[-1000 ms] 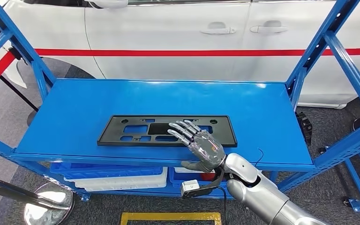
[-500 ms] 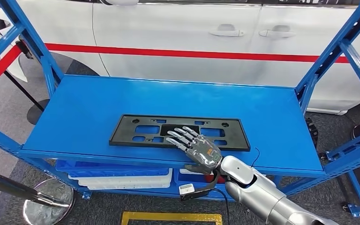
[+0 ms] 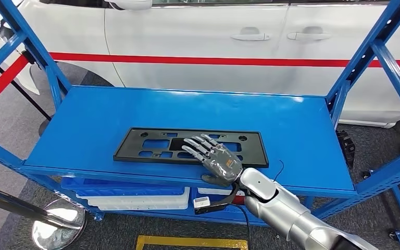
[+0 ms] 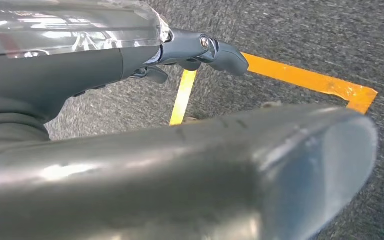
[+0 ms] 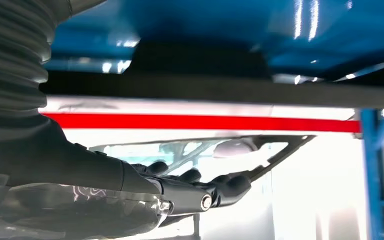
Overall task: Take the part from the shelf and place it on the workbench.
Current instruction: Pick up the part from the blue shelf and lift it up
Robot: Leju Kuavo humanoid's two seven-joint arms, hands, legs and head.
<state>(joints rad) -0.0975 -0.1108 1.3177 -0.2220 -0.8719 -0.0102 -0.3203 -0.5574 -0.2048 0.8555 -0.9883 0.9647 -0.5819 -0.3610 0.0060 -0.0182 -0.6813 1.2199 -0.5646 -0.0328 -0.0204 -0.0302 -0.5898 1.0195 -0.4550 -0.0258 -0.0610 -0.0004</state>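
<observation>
The flat black part (image 3: pixel 189 147) lies on the blue shelf (image 3: pixel 94 120), its long axis running side to side along the front edge. The right hand (image 3: pixel 216 161) hovers above its right half, fingers spread flat, gripping nothing. The left hand (image 4: pixel 200 50) is open.

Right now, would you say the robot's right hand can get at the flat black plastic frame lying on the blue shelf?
Probably yes: the right hand already lies over the near edge of the flat black plastic frame, fingers spread above it, and nothing on the blue shelf blocks it.
</observation>
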